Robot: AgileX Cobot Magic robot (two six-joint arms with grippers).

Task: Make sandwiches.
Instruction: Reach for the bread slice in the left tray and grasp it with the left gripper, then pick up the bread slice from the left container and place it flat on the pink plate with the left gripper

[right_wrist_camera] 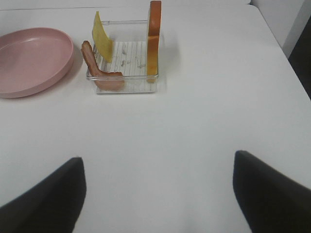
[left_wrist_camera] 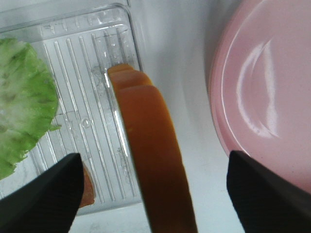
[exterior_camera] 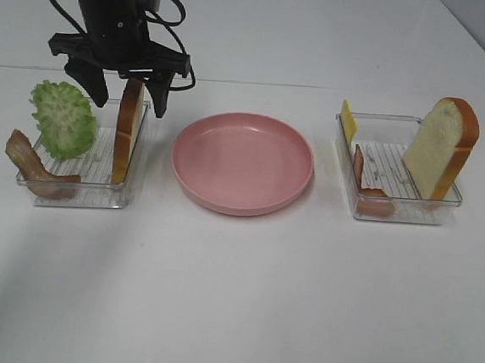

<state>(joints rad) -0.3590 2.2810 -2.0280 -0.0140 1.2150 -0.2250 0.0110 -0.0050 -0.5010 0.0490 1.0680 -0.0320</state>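
Left gripper [exterior_camera: 129,95], jaws wide and holding nothing, hung over the left tray [exterior_camera: 71,194] with one finger to either side of the bread slice [left_wrist_camera: 150,131], which stood on edge against the tray wall nearest the pink plate [exterior_camera: 243,160]. No sandwich was yet begun: the plate lay bare, and the lettuce [exterior_camera: 63,119] and a bacon strip [exterior_camera: 32,163] shared the left tray, while the cheese [exterior_camera: 348,123], the second bread slice [exterior_camera: 441,148] and the other bacon strip [exterior_camera: 369,193] stood in the right tray [exterior_camera: 401,214]. My right gripper [right_wrist_camera: 155,194], also spread wide and empty, waited above the bare table [right_wrist_camera: 194,121], well apart from that tray. Hazards, as I judged them: my outer finger lined up outside the tray wall, so closing low could have pinched wall and bread together and lifted or dragged the tray. My inner finger sat near the bacon strip in the wrist view and might have caught it on the way down. A grip taken only on the top crust could have let the slice pivot or slip, and the leaning lettuce could have been knocked over.
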